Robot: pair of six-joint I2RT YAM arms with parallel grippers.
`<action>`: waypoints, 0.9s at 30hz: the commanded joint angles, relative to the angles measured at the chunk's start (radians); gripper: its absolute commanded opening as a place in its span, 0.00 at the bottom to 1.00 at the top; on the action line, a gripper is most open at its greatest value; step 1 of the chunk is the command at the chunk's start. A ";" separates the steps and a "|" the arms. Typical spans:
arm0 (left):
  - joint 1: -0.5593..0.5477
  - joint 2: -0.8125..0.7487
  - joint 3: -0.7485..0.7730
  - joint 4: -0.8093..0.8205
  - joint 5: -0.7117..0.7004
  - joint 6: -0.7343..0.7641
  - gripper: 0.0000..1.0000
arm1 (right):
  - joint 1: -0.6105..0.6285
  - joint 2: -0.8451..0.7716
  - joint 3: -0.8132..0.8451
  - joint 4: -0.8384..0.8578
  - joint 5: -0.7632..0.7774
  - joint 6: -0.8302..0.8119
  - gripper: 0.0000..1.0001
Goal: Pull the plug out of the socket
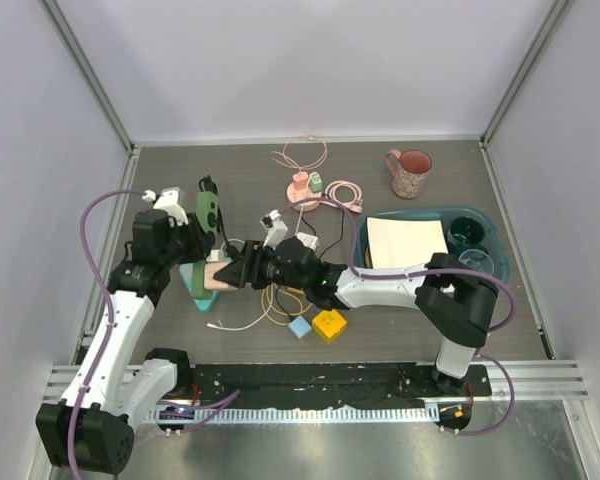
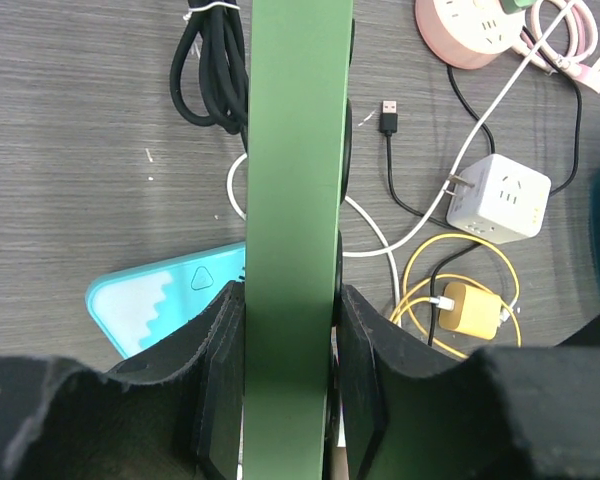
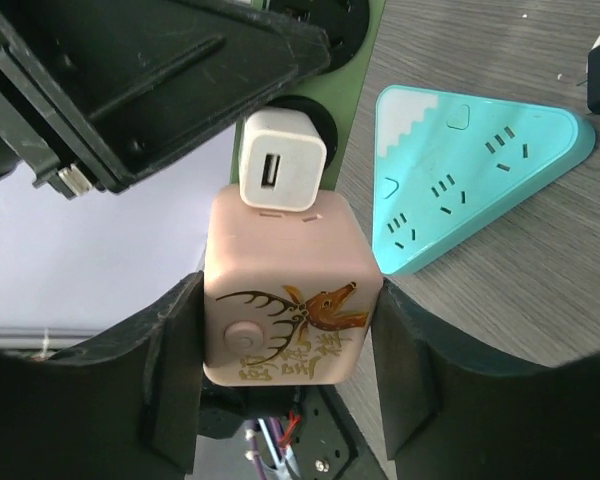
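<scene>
The left pincer [image 2: 290,335] is clamped on the green power strip [image 2: 295,150], holding it above the counter [image 2: 80,150]. The right pincer [image 3: 288,345] grips the pink cube plug [image 3: 290,285] by its two sides, tight against the strip's face, with a white charger [image 3: 280,160] touching its top. The pull should probably run straight away from that face without twisting while the left arm braces firmly. The prongs are hidden.

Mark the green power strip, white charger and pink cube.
green power strip [image 2: 295,200]: left wrist view, flat face.
white charger [image 3: 282,162]: right wrist view, USB face.
pink cube [image 3: 292,290]: right wrist view, deer picture.
</scene>
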 commanded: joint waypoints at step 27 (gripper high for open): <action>0.000 0.023 0.032 0.054 -0.072 0.089 0.00 | -0.051 -0.176 -0.186 0.204 0.066 -0.010 0.01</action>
